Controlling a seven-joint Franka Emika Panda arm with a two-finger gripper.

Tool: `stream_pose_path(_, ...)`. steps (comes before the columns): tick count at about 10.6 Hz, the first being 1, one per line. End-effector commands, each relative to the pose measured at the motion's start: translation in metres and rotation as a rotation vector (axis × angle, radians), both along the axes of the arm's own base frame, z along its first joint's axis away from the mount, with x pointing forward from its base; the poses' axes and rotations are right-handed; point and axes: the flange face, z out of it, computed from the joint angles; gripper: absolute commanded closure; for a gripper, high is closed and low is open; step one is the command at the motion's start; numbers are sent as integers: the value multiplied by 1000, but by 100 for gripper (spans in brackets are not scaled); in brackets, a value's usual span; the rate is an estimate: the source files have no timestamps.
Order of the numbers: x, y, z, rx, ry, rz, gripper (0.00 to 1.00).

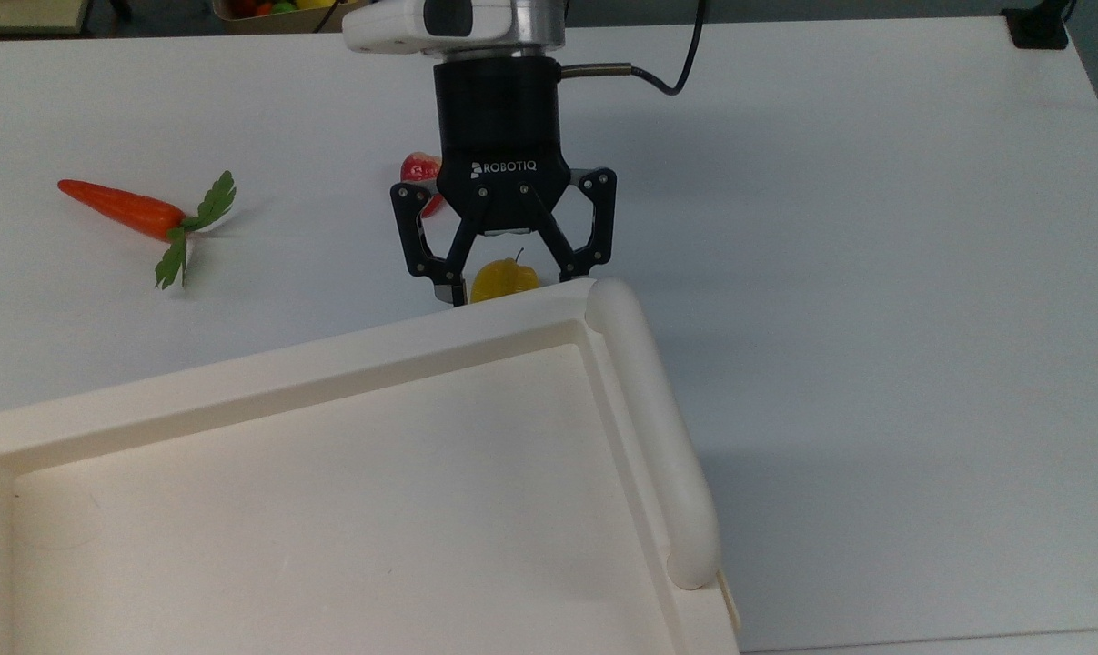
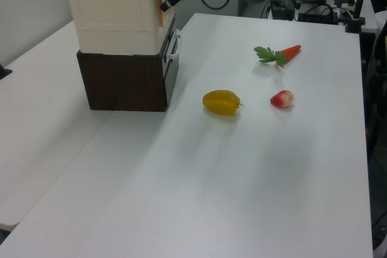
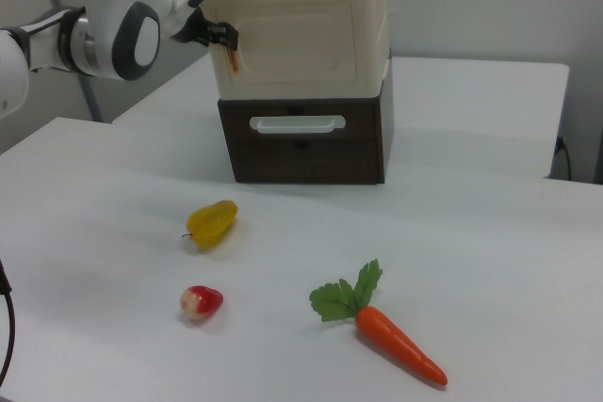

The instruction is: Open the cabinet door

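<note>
White table (image 1: pixel 876 227) carries all. Cream cabinet (image 3: pixel 297 25) sits atop dark brown drawer unit (image 3: pixel 301 143); cabinet door (image 3: pixel 292 40) faces fruits, closed. Gripper (image 1: pixel 509 287) at cabinet's upper front edge, fingers spread wide, holding nothing. Toy carrot (image 3: pixel 391 341), yellow fruit (image 3: pixel 212 223), strawberry (image 3: pixel 201 301) lie apart on table.

Cream cabinet (image 3: pixel 297 21), door (image 3: pixel 292 40) shut

The cabinet is seen stacked upright on a dark brown base; its front panel lies flush, an orange strip along the right view's left edge.
</note>
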Motion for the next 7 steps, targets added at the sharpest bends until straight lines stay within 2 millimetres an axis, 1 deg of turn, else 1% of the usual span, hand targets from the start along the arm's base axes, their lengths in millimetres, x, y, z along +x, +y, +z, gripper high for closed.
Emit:
stream_pose_path(1,12,-1,-3,-28,-65,1,38)
stream_pose_path(3,12,-1,6,-27,-82,1,56)
stream_pose_path(4,12,-1,6,-29,-83,1,61)
stream_pose_path(6,12,0,6,-30,-83,4,95)
stream_pose_path(7,10,-1,8,-31,-83,5,100)
